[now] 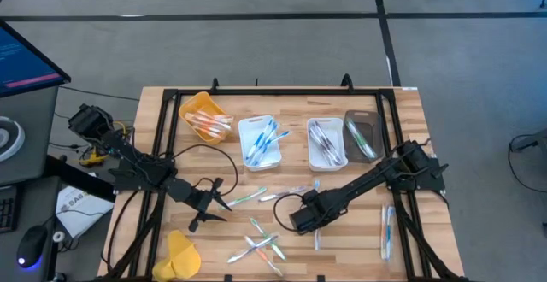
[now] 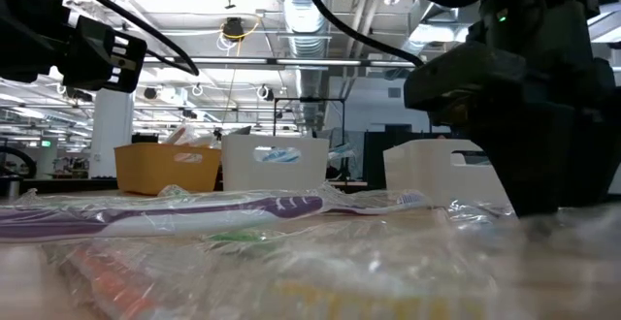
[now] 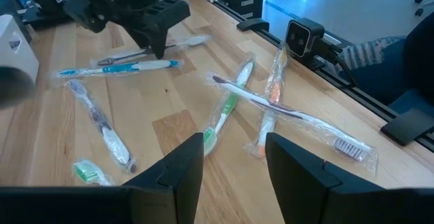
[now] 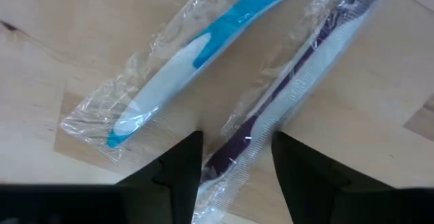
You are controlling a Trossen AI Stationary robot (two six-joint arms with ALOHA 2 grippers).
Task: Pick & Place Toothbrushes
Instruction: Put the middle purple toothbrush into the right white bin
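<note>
Toothbrushes, film-wrapped, lie scattered across the front of the wooden table [image 1: 154,111]; some already sit in the bins along the back: yellow bin [image 1: 205,116], two white bins [image 1: 259,140], dark tray [image 1: 362,134]. Right gripper [image 4: 234,157] is low over a purple toothbrush [image 4: 298,81], fingers apart, straddling its handle, not yet closed; a blue toothbrush [image 4: 203,47] lies just beside. Likely step: the pick. Next move calls for closing on the purple handle alone, wrap and all, then lifting clear. Left gripper [image 3: 234,163] hovers open near the green toothbrush [image 3: 224,112], waiting. Only the right wrist view shows the straddle; the high view shows which bins hold what.
</note>
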